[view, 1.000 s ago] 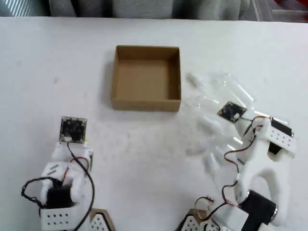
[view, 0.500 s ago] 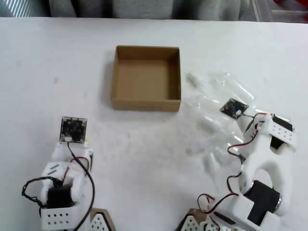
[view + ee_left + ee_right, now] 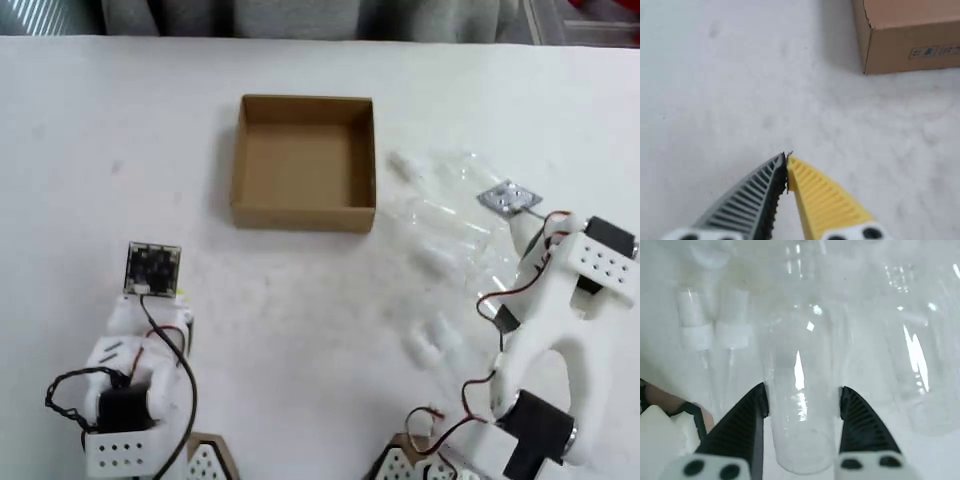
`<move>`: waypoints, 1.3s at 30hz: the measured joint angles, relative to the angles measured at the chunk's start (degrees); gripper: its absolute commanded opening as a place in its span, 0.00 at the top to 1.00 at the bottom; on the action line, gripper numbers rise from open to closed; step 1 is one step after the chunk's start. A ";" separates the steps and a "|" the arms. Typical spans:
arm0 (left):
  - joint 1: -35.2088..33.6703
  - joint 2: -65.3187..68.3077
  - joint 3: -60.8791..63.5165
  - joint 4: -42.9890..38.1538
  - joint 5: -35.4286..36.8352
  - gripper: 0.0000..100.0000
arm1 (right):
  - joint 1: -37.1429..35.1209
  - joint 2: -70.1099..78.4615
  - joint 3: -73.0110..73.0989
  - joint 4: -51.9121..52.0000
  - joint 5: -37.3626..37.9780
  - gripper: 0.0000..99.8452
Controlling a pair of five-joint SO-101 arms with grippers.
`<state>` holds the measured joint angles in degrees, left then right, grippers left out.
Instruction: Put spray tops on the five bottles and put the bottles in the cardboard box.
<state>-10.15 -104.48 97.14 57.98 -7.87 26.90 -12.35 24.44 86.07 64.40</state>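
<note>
The open cardboard box point(image 3: 305, 160) stands at the table's middle, with nothing inside. Clear bottles point(image 3: 450, 210) lie in a loose heap to its right, with white spray tops point(image 3: 430, 340) scattered among and in front of them. My right arm point(image 3: 560, 300) stretches over this heap. My right gripper point(image 3: 802, 388) is open, its black fingers point(image 3: 747, 415) flanking one lying clear bottle point(image 3: 800, 355). Two spray tops point(image 3: 695, 330) with thin tubes lie beside that bottle. My left gripper point(image 3: 786, 157) is shut on nothing, low over bare table near the box corner point(image 3: 910, 35).
My left arm point(image 3: 135, 370) sits at the front left, well short of the box. Another clear bottle point(image 3: 920, 365) lies right beside the flanked one. White table stretches left of and behind the box.
My right arm has swung farther from the front edge and to the right, bringing its gripper over the far bottles. The left arm has not moved.
</note>
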 measured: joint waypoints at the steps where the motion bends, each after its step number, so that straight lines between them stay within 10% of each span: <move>1: 0.00 0.00 0.00 0.00 0.00 0.97 | -0.62 -0.79 -1.32 2.20 -1.58 0.98; 39: 0.00 0.00 0.00 0.00 0.00 0.97 | -19.08 -4.66 -24.18 10.99 -57.67 0.98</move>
<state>-10.15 -104.48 97.14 57.98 -7.87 7.82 -17.01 0.26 97.05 6.73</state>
